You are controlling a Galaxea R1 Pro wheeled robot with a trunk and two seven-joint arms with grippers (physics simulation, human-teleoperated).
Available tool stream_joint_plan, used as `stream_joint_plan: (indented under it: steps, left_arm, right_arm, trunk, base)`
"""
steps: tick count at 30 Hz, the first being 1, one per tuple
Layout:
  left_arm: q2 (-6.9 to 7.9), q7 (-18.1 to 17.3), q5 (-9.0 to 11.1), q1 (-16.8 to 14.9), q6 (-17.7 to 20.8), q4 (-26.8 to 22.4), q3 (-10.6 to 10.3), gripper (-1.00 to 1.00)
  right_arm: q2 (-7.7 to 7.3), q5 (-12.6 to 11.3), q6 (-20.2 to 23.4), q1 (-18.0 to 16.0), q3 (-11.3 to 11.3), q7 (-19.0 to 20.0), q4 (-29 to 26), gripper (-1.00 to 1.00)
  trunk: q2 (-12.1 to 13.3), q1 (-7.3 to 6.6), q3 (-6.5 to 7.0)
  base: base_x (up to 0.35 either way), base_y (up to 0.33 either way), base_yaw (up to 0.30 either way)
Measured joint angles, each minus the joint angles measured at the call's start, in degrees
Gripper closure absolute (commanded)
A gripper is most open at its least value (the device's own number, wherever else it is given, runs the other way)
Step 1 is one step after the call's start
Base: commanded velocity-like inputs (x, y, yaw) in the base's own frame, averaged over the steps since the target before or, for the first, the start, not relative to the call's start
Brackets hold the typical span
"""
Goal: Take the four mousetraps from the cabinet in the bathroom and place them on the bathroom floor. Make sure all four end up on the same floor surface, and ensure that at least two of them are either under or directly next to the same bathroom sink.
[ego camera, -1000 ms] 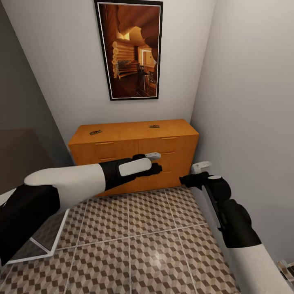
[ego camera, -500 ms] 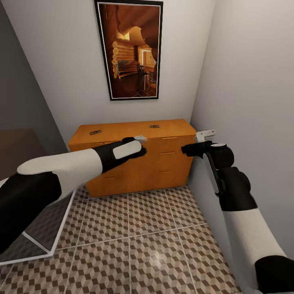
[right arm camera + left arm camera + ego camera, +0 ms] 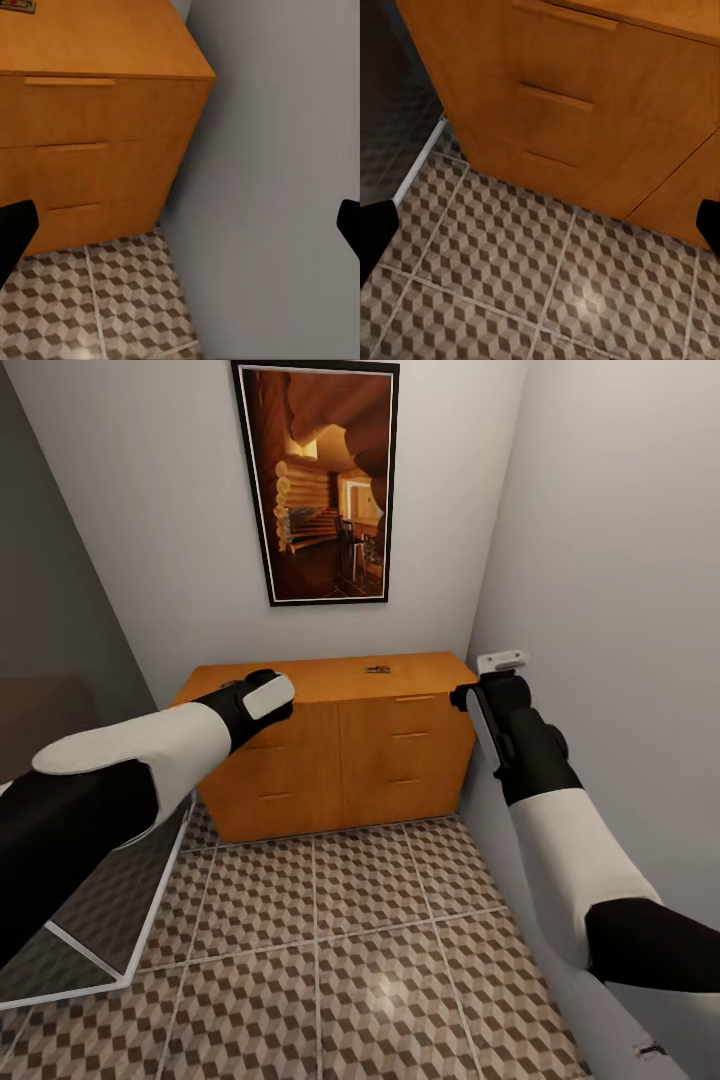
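The orange-brown cabinet (image 3: 340,745) stands against the back wall, its drawers closed. One small dark mousetrap (image 3: 378,670) lies on its top toward the right, and it also appears as the mousetrap (image 3: 16,5) in the right wrist view. My left gripper (image 3: 264,697) is raised at the cabinet's top left front edge; its fingertips (image 3: 375,234) stand wide apart, open and empty. My right gripper (image 3: 498,665) hovers beside the cabinet's top right corner, near the wall, also open with nothing in it. The bathroom floor (image 3: 370,960) has cube-patterned tiles. The sink is out of view.
A framed picture (image 3: 318,480) hangs above the cabinet. The grey right wall (image 3: 620,610) runs close beside my right arm. A white-edged glassy panel (image 3: 95,955) leans at the lower left. Open tiles lie in front of the cabinet.
Both arms have risen. My left hand moved up and left to the cabinet's top left edge, now covering the mousetrap that lay there. My right hand rose to the top right corner.
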Motion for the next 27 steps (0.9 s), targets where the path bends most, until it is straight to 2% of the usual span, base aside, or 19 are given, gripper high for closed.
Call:
stream_joint_plan:
  steps: [3, 4, 7, 8, 9, 10, 13, 18, 25, 27]
  left_arm:
    - [0.19, -0.01, -1.37, 0.08, -0.08, 0.81, -0.37, -1.00]
    - [0.29, -0.04, -3.30, 0.13, -0.13, 1.12, -0.75, -1.00]
    - [0.37, -0.16, -6.90, 0.22, -0.19, 1.33, -1.03, -1.00]
    - [0.25, -0.21, -10.13, 0.31, -0.20, 1.28, -1.14, -1.00]
    - [-0.07, -0.17, -12.37, 0.43, -0.20, 1.09, -1.21, -1.00]
    - [-0.18, -0.15, -12.91, 0.46, -0.20, 0.97, -1.22, -1.00]
    - [-0.42, -0.11, -14.03, 0.53, -0.19, 0.28, -1.26, -1.00]
    - [-0.47, -0.22, -14.62, 0.56, -0.18, -0.36, -1.29, -1.00]
    - [-0.37, -2.08, -14.52, 0.63, 0.30, -0.64, -0.94, -1.00]
    - [-0.19, -3.49, -14.51, 0.65, 0.33, -0.57, -0.88, -1.00]
  right_arm:
    - [0.58, 0.06, -1.15, -1.35, -0.18, -0.46, 1.82, -1.00]
    - [0.96, 0.14, -1.78, -1.90, -0.14, -0.62, 2.21, -1.00]
    - [1.57, 0.20, -2.29, -2.36, -0.02, -0.72, 1.88, -1.00]
    - [2.27, 0.23, -2.53, -2.58, 0.10, -0.76, 1.07, -1.00]
    - [2.80, 0.23, -2.67, -2.67, 0.14, -0.75, 0.60, -1.00]
    - [2.92, 0.24, -2.70, -2.68, 0.14, -0.72, 0.51, -1.00]
    - [3.18, 0.19, -2.81, -2.70, 0.13, -0.65, 0.37, -1.00]
    - [3.38, 0.22, -2.88, -2.53, 0.15, -0.55, 0.11, -1.00]
    - [3.68, 0.12, -2.84, -2.05, 0.19, -0.14, -0.11, -1.00]
    - [3.73, -1.24, -2.74, -1.92, 0.19, -0.01, -0.02, -1.00]
  trunk:
    - [0.00, 0.00, 0.00]
    - [0.00, 0.00, 0.00]
    - [0.00, 0.00, 0.00]
    - [-0.01, 0.00, 0.00]
    - [0.00, 0.00, 0.00]
    - [0.00, 0.00, 0.00]
    - [0.00, 0.00, 0.00]
    - [0.00, -0.01, 0.00]
    - [-0.01, -0.03, 0.00]
    - [-0.01, -0.04, 0.00]
  base:
    - [0.000, 0.000, 0.000]
    - [0.000, 0.000, 0.000]
    - [0.000, 0.000, 0.000]
    - [0.000, 0.000, 0.000]
    - [0.000, 0.000, 0.000]
    - [0.000, 0.000, 0.000]
    - [0.000, 0.000, 0.000]
    - [0.043, 0.000, 0.000]
    - [0.279, 0.000, 0.000]
    - [0.334, 0.000, 0.000]
